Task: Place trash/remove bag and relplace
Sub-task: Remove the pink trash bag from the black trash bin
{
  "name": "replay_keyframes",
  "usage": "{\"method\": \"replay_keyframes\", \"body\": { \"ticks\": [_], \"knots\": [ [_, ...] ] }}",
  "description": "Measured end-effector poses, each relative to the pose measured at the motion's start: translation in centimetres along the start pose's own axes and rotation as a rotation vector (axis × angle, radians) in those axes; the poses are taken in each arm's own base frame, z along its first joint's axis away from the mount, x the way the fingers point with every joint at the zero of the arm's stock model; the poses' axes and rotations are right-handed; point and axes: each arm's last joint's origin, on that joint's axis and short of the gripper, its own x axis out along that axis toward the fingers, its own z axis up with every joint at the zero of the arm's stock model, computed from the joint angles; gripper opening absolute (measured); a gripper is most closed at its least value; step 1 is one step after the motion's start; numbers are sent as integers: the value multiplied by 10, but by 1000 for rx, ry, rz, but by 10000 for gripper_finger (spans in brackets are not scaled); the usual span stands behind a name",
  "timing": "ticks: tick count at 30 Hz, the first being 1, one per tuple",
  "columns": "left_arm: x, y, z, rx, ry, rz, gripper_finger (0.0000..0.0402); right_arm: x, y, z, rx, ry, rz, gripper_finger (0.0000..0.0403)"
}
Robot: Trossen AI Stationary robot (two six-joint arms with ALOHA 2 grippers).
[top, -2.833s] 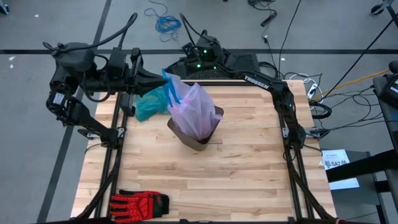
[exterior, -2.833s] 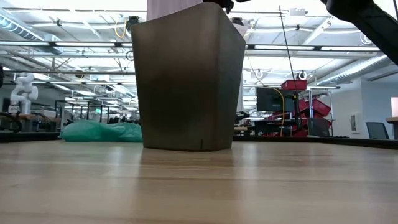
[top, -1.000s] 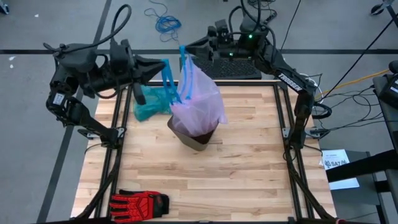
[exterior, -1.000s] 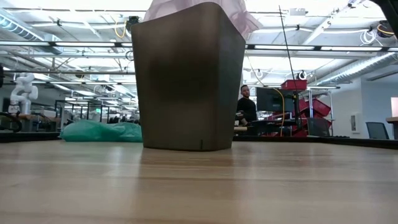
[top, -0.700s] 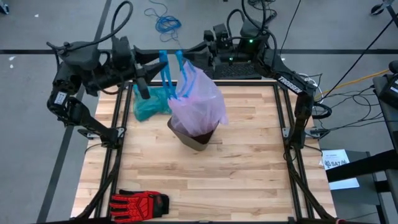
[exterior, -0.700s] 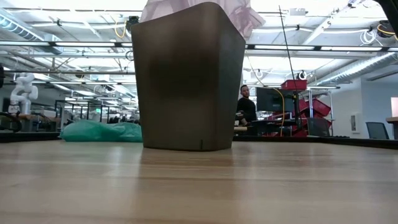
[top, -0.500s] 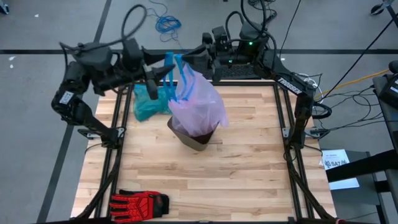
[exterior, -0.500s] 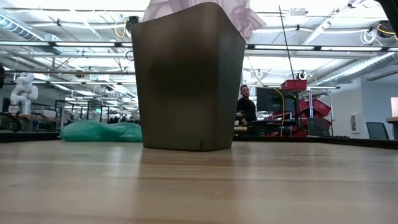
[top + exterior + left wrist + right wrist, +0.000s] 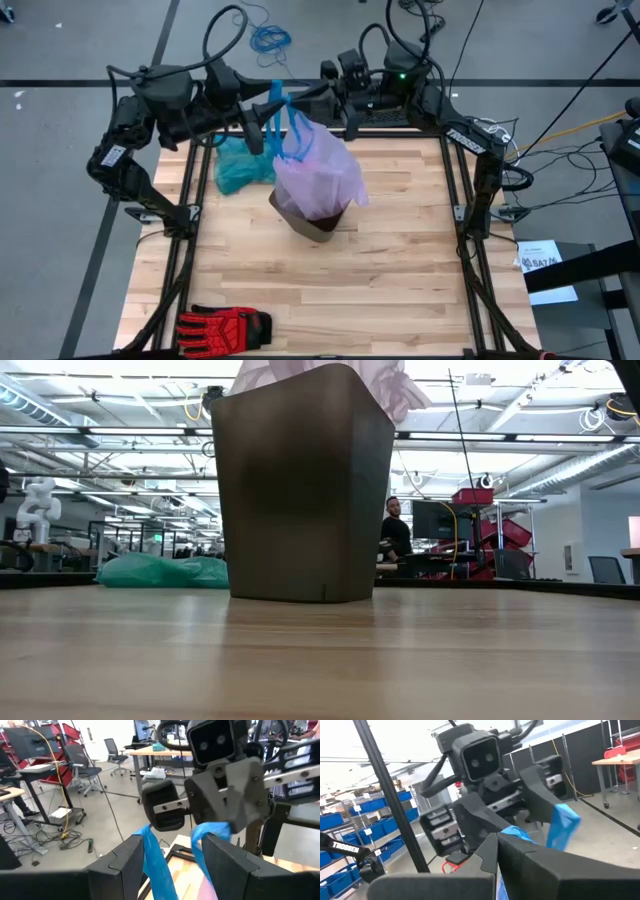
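Note:
The pale pink bag (image 9: 318, 170) stands bunched up out of the brown bin (image 9: 318, 226), its top showing over the bin's rim (image 9: 390, 385) in the low view. Its two blue drawstrings (image 9: 278, 112) rise at the table's far edge. My right gripper (image 9: 303, 99) is shut on one of them. My left gripper (image 9: 172, 845) faces it, open, and both blue drawstrings pass between its fingers. The teal bag (image 9: 240, 168) lies on the table left of the bin. My right gripper pinches one blue drawstring loop near its top (image 9: 520, 834) between its two fingers, coming level from the table's far right. The bag hangs below it, with its lower part inside the bin. My left gripper has the other drawstring (image 9: 151, 857) along one finger's inner side; whether they touch I cannot tell.
A red and black glove (image 9: 222, 325) lies near the front left corner. Bare wooden tabletop (image 9: 400, 280) spreads in front of and to the right of the bin. A person (image 9: 395, 530) stands far back in the room beyond the table.
My left gripper has opened and let go of its blue drawstring, and it has moved toward the table's right, closer to my right gripper. The drawstrings now stand between its fingers. The bag has stayed in the bin with its top held up.

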Motion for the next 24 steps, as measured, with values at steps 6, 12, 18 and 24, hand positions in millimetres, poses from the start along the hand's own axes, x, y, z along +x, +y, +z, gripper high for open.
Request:
{"method": "replay_keyframes", "body": {
  "ticks": [6, 12, 18, 24],
  "knots": [
    [5, -4, -3, 12, 26, -57, 175, 0, 0, 0, 2, -2, 4, 0],
    [11, -8, -5, 23, 37, -96, 97, 0, 0, 0, 2, -2, 3, 0],
    [12, -7, -5, 46, 34, -100, 8, 0, 0, 0, -4, -1, 1, 0],
    [-4, 0, 2, 26, -18, -97, 2, -8, -12, -1, -22, 54, -58, 23]
  ]
}}
